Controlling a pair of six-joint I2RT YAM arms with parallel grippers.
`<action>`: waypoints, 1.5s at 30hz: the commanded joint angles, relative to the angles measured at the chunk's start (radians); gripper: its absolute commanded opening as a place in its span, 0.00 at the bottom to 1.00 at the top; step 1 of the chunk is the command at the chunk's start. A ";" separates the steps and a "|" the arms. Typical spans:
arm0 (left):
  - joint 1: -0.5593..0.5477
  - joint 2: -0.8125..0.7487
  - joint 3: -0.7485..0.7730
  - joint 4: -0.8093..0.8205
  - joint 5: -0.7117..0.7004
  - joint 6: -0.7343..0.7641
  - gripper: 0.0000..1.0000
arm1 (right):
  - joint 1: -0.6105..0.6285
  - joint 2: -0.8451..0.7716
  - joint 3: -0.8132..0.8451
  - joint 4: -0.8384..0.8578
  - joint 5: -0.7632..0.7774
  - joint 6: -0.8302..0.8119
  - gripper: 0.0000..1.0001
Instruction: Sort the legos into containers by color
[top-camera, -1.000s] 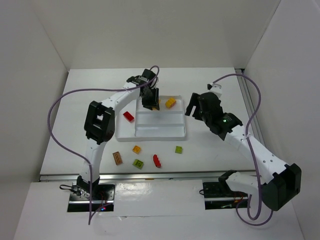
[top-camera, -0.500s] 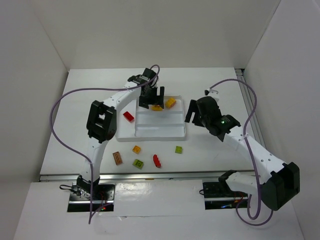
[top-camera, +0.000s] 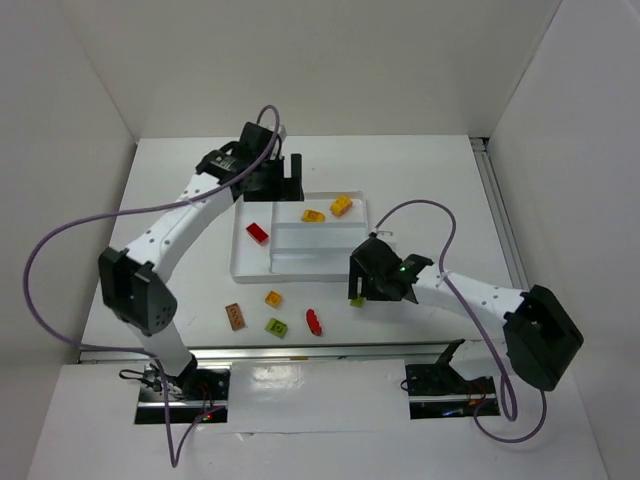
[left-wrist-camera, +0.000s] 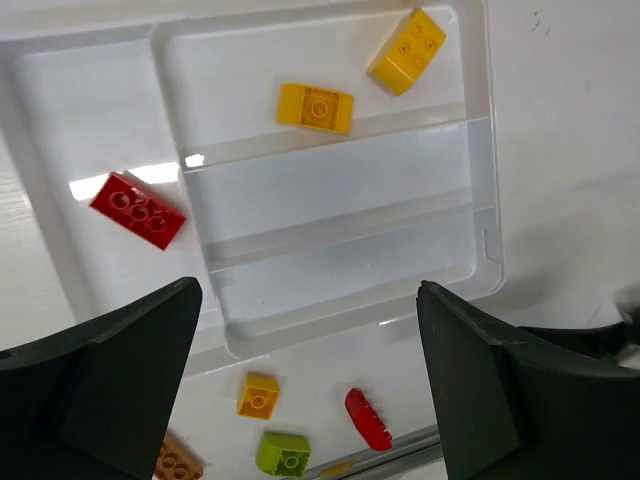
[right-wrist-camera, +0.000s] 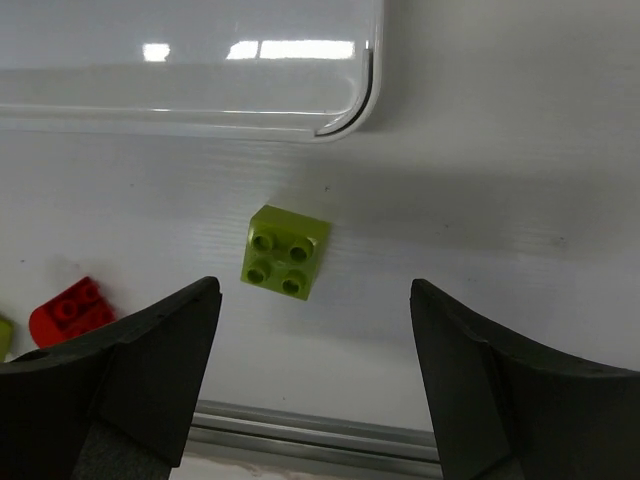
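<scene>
No readable text, labels, brands or numbers on anything in view.

White table (top-camera: 430, 180): tray (top-camera: 320, 256), 5 loose legos (top-camera: 273, 298).

White table (top-camera: 420, 170), white encl. walls (top-camera: 300, 60), metal rail (right-wrist-camera: 310, 425) along near edge.

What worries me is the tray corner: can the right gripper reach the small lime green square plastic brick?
Probably yes. The right gripper hangs open above the small lime green square plastic brick, which lies clear of the translucent white plastic tray.
</scene>
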 joint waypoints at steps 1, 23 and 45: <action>0.015 -0.094 -0.086 -0.008 -0.082 0.026 1.00 | 0.012 0.064 -0.006 0.102 -0.004 0.037 0.82; 0.086 -0.272 -0.265 -0.133 -0.158 0.009 1.00 | 0.105 -0.020 0.206 -0.080 0.166 -0.003 0.25; -0.408 -0.406 -0.668 -0.169 -0.109 -0.328 0.99 | -0.186 0.477 0.560 0.216 -0.022 -0.293 0.46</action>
